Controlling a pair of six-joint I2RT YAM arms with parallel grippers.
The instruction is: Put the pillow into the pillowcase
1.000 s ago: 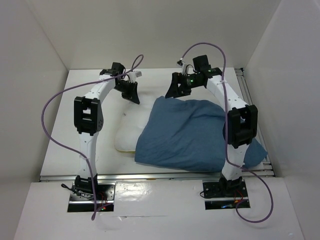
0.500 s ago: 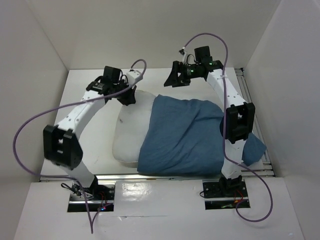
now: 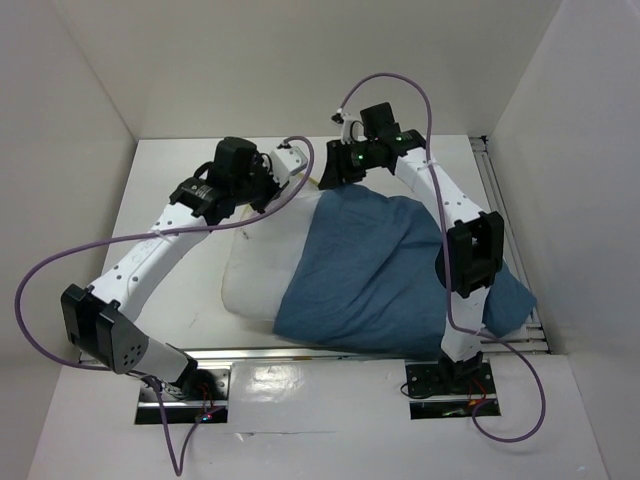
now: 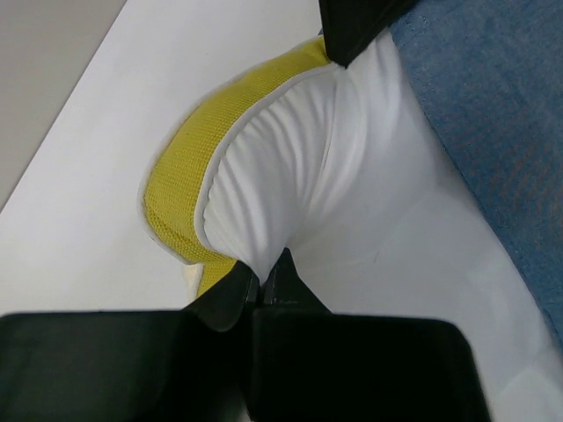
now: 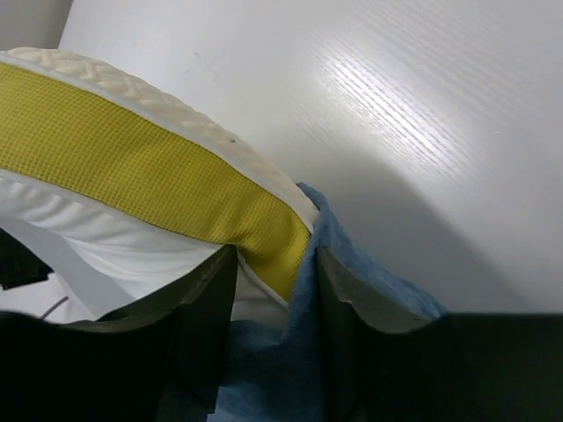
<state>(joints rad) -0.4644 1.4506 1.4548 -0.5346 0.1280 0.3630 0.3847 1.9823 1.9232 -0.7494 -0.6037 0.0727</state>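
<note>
The pillow (image 3: 250, 282) lies left of centre, its right part covered by the blue pillowcase (image 3: 385, 270). My left gripper (image 3: 266, 196) is at the pillow's far left corner. In the left wrist view it (image 4: 261, 280) is shut on a fold of the pillow's white fabric (image 4: 352, 176), beside the yellow edge band (image 4: 189, 176); the pillowcase (image 4: 493, 105) lies to the right. My right gripper (image 3: 326, 182) is at the far edge. In its wrist view the jaws (image 5: 274, 272) stand apart around the pillow's yellow edge (image 5: 132, 149) and the pillowcase hem (image 5: 306, 294).
White walls enclose the table (image 3: 170, 260) on the left, back and right. A metal rail (image 3: 492, 175) runs along the right side and another (image 3: 300, 353) along the front. Purple cables (image 3: 60, 270) loop off both arms.
My left gripper shut on the pillow's far corner and lifted it; the arm's elbow swung out to the near left. My right gripper moved left onto the pillow's edge, jaws narrower.
</note>
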